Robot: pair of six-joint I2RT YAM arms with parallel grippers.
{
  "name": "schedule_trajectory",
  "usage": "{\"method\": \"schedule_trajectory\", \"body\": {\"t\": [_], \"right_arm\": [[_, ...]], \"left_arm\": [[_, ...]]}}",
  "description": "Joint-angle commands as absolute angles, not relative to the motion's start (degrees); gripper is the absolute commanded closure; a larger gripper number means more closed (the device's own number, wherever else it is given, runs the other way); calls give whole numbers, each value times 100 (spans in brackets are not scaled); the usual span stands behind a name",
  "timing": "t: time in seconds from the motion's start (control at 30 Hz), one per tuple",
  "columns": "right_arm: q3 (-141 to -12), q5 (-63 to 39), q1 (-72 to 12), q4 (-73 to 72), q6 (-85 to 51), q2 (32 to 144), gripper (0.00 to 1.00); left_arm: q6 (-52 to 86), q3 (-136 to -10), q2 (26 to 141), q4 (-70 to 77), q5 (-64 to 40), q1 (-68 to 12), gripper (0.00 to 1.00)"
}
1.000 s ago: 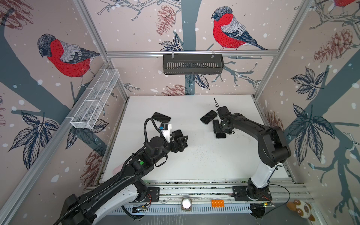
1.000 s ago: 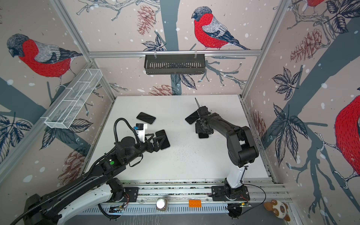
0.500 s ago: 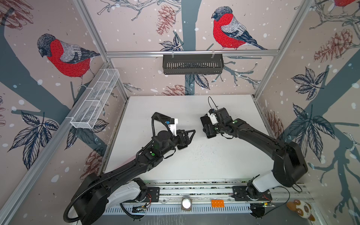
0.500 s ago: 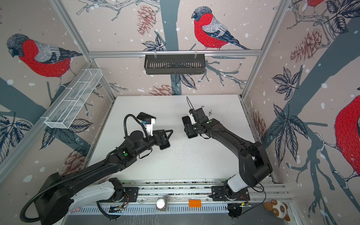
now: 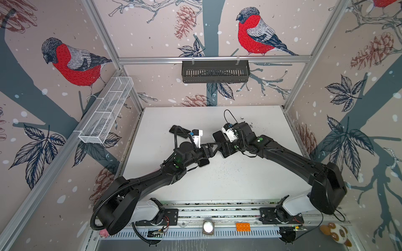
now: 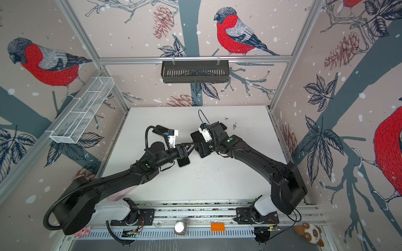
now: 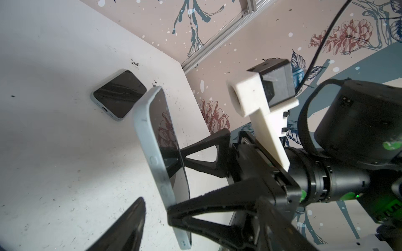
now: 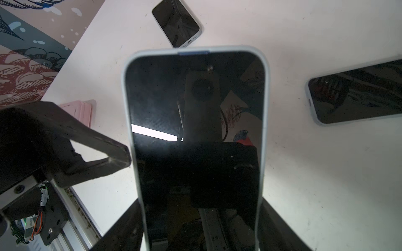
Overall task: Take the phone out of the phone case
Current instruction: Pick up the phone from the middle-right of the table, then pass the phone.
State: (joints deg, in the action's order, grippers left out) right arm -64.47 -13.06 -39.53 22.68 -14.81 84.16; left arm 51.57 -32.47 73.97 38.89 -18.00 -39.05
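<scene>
Now that the left tool [image 5: 217, 146] has swung in, jaws narrowing yet apart astride the case [image 7: 150, 139], the right tool [image 8: 201, 221] clamps the phone [image 8: 195, 104] over the middle of the desk [image 5: 217, 184], so peeling seems next.

Around me stand walls [image 5: 152, 32] papered pale pink, with red-breasted birds, pine cones, dark leaves and grey-blue branches under white flecks. Aluminium posts [image 5: 102, 37] frame the corners, and a rail [image 5: 152, 58] crosses the back wall with a black slotted basket [image 5: 215, 75] hung from it. A white wire basket [image 5: 106, 110] runs along the wall to my left. My white tabletop [image 5: 228, 180] is scuffed and dotted with dark specks. The light is even and the shadows are soft.
</scene>
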Motion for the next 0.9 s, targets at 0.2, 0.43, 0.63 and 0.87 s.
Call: {"method": "schedule_trajectory", "body": {"t": [0.2,0.43,0.63,0.87], "right_arm": [[-6451,-1510,-4111,2105,-1319,8299,45],[-6318,-1533,-4079,2033,-1326,8159,46],[-6240,-1721,-4008,1978,-1354,8069,46],[-6225,-1862,-4040,1934,-1371,8068,47]], "left_arm": [[5289,-3410,7603,4169,-1805,-3841,30],[5420,-3122,7362,4052,-1442,-3694,28],[5371,-2988,7029,3947,-1349,-3612,26],[5487,-3104,7374,4264,-1762,-3612,29]]}}
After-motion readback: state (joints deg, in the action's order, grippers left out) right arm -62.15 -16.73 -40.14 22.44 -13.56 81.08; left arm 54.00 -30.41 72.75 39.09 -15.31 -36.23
